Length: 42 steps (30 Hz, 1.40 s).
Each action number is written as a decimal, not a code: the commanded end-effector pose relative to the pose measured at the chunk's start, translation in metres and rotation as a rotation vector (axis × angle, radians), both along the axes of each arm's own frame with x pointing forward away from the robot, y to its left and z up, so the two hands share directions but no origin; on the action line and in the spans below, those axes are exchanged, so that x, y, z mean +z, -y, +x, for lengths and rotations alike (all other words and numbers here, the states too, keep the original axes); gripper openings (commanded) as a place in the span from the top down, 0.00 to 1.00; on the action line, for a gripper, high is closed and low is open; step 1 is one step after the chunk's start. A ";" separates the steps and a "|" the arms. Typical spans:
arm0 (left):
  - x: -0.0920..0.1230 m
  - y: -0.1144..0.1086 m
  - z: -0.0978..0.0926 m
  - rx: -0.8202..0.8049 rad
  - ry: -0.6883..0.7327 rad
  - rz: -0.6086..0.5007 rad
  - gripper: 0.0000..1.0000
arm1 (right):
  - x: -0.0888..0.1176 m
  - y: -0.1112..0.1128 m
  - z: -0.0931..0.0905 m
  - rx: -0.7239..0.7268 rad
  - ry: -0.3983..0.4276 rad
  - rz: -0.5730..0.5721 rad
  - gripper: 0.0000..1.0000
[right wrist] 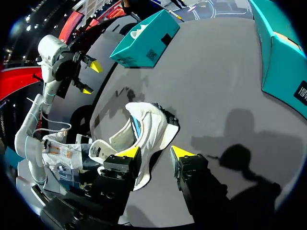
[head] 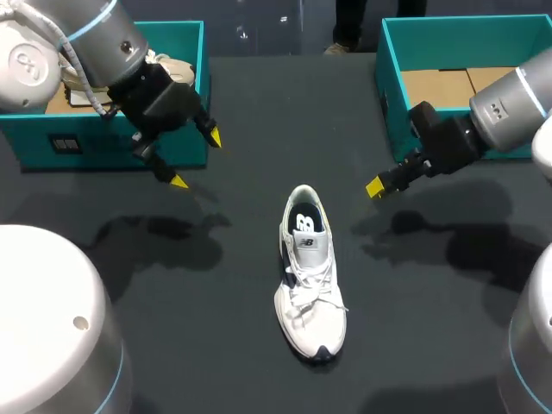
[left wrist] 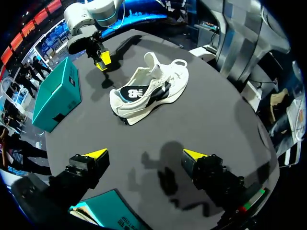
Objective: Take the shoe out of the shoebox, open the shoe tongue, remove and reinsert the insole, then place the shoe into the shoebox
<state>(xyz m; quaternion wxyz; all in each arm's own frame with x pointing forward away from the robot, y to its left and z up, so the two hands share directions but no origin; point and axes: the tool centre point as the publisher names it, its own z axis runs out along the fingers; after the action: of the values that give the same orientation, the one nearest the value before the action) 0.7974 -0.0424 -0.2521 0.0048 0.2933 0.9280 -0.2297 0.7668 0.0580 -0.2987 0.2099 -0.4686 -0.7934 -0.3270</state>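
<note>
the shoe (head: pixel 310 276) stood upright mid-counter (head: pixel 216 345), between my left end effector (head: pixel 197 159) and right end effector (right wrist: pixel 156 153), nearer the right; both had fingers spread, gripping nothing. i counted two teal boxes, the left shoebox (head: pixel 103 142) and the right shoebox (head: pixel 390 95); the left one possibly held a second shoe.

Overhead light lays soft, diffuse shadows across the dark matte table (head: pixel 259 112).
</note>
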 end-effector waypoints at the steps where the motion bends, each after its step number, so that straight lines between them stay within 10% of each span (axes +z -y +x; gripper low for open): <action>1: 0.021 -0.018 0.012 -0.043 -0.024 0.007 0.00 | 0.020 0.004 0.001 0.019 -0.068 -0.152 0.66; 4: 0.021 -0.018 0.012 -0.043 -0.024 0.007 0.00 | 0.030 0.003 0.002 -0.015 -0.087 -0.247 1.00; 11: 0.021 -0.018 0.012 -0.043 -0.024 0.007 0.00 | 0.065 -0.029 -0.005 -0.145 -0.063 -0.417 1.00; 23: 0.021 -0.018 0.012 -0.043 -0.024 0.007 0.00 | 0.065 -0.029 -0.005 -0.145 -0.063 -0.417 1.00; 32: 0.039 -0.044 0.056 -0.205 -0.022 0.012 0.00 | 0.051 -0.096 -0.001 -0.235 -0.055 -0.588 1.00; 42: 0.041 -0.051 0.063 -0.249 -0.016 0.027 0.00 | 0.047 -0.104 -0.006 -0.305 -0.057 -0.612 1.00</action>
<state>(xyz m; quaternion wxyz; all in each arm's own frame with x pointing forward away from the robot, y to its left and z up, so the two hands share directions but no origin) 0.8584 0.0104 -0.2117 -0.0297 0.4034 0.8872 -0.2218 0.7599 0.1594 -0.2523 0.0387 -0.6306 -0.7691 -0.0965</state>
